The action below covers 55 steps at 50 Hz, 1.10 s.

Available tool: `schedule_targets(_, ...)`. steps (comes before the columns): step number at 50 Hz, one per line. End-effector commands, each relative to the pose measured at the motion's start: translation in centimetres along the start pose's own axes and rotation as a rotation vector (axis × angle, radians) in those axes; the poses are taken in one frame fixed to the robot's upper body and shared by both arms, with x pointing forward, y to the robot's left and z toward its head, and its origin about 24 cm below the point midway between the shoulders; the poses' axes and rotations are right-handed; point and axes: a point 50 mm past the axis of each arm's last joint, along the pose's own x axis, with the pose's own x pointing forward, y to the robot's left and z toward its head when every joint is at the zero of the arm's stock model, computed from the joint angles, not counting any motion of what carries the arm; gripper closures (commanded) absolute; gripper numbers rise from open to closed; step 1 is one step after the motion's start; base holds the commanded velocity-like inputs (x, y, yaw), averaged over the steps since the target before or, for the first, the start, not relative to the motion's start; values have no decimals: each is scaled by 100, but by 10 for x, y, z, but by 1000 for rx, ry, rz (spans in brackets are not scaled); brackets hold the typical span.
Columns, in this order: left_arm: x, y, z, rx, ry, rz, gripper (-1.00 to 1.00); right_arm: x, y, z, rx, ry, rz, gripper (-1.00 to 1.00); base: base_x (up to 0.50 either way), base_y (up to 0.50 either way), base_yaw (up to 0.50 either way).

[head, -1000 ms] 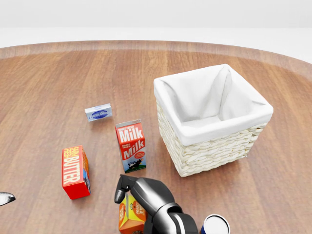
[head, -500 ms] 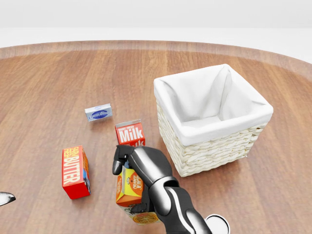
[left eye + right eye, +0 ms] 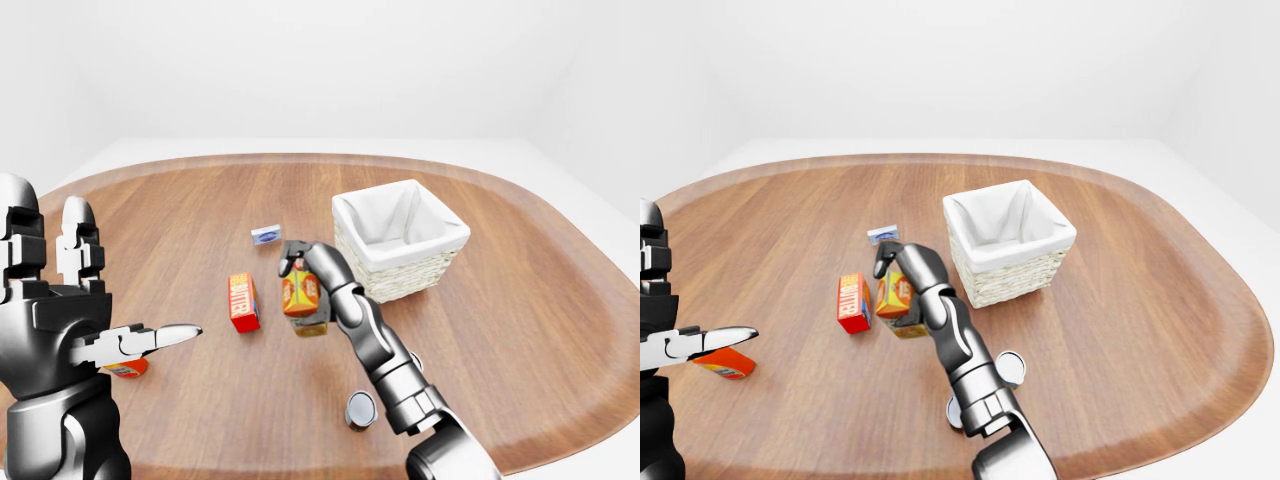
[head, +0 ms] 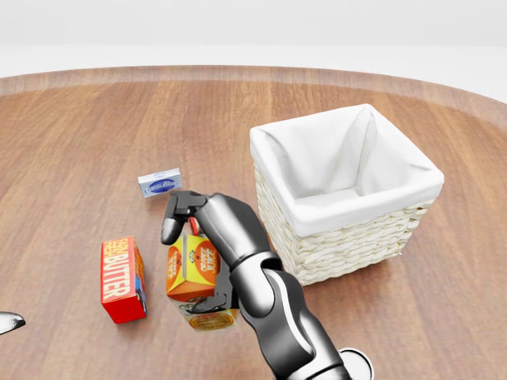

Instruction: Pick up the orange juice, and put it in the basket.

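Orange juice: an orange carton [image 4: 192,275] with a gabled top, a yellow panel with red lettering on one face and round fruit pictures on its sides; it is tilted and lifted clear of the wooden table [image 4: 71,142], just left of the basket in the head view.
Right hand: the dark three-finger hand [image 4: 207,237] is wrapped over the carton's top and right side, one finger [image 4: 172,218] hooked above it, clasping the orange juice.
Basket: a woven wicker basket [image 4: 346,241] with a white cloth liner, upright, nothing visible inside it, to the right of the held carton and apart from it.
Butter box: a red box [image 4: 120,279] marked BUTTER stands left of the carton, apart from it.
Small blue packet: lies flat [image 4: 159,183] above the hand in the head view.
Can: a round tin [image 3: 360,409] sits beside the right forearm in the left-eye view.
Left hand: raised at the left of the left-eye view [image 3: 85,310], fingers spread wide and holding nothing.
Red-orange item: partly hidden under the left hand [image 3: 723,364]; what it is cannot be told.
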Motion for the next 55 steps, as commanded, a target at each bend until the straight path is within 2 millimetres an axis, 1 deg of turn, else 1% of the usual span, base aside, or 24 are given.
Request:
schedule_targets(1,0,0,0,0,0,0,-100,11,-27,32,83,-124,-86,100,0,0,0)
schedule_targets(5,0,0,0,0,0,0,-100,16,-36,41,104,-155,-106,100,0,0,0)
schedule_targets(16,0,0,2,-3,-8,1,-100,28,-55,53,152,-161,-128,100,0,0,0)
schedule_targets(32,0,0,1,-4,-7,2,-100,39,-82,78,150,-182,-152,100,0,0,0)
schedule_targets(33,0,0,2,-4,-8,2,-100,41,-87,83,145,-195,-158,100,0,0,0)
schedule_targets(36,0,0,2,-4,-10,2,-100,43,-92,89,143,-215,-162,100,0,0,0)
schedule_targets(37,0,0,2,-4,-9,2,-100,45,-98,94,151,-231,-170,100,0,0,0)
schedule_targets(42,0,0,2,-5,-9,2,-100,51,-111,106,169,-265,-183,100,0,0,0)
schedule_targets(45,1,0,1,-6,-7,2,-100,54,-124,120,175,-305,-197,100,0,0,0)
schedule_targets(49,1,0,1,-6,-6,2,-100,58,-138,132,195,-339,-211,100,0,0,0)
schedule_targets(53,0,0,1,-6,-7,1,-100,63,-147,136,185,-333,-213,100,0,0,0)
schedule_targets(55,0,0,1,-6,-6,1,-100,68,-159,140,189,-321,-226,100,0,0,0)
